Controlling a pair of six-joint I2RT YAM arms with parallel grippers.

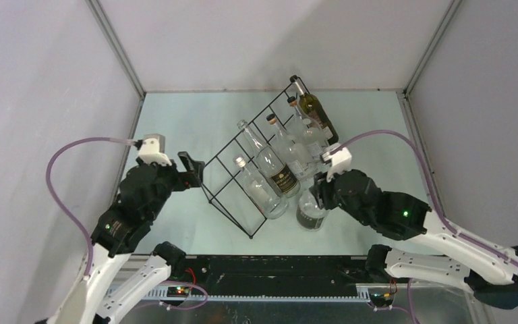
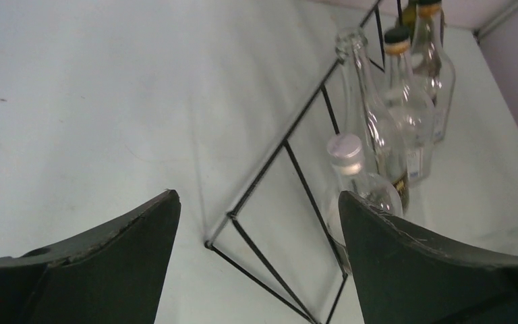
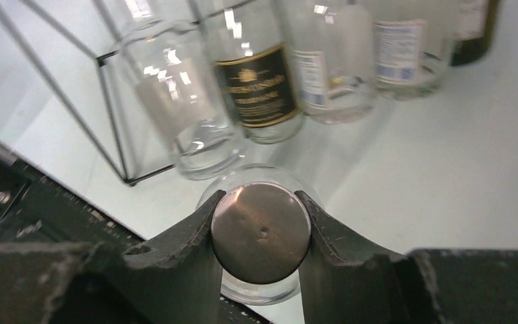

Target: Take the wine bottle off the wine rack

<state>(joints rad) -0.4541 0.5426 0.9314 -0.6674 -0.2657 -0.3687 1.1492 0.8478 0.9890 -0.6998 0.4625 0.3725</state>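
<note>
You have the counter (image 1: 175, 115) carrying the wine rack (image 1: 224, 160), which lies on a diagonal with its near end towards the left arm (image 1: 141, 196). Several other bottles (image 1: 270, 165) rest in its compartments, bases pointing towards the right arm (image 1: 378, 209).

The wine bottle (image 1: 308, 212) you want is already outside the wire frame. It stands upright just beside the rack's near right side, close to the bases of the racked bottles. Whether its base is on the counter or just above it cannot be told from these views.

Your right jaws are clamped on its metal cap (image 3: 261, 233), one finger on each side, with the glass shoulder visible below. Your left jaws are spread wide and hold nothing. They sit just beside the rack's near end corner, and contact with the wire cannot be confirmed.

The extraction looks essentially done, so the step in hand is carrying the bottle away from the rack. After that, settle the base flat, part the right jaws gently, then rise straight up. A sideways pull could tip the bottle into its neighbours.
</note>
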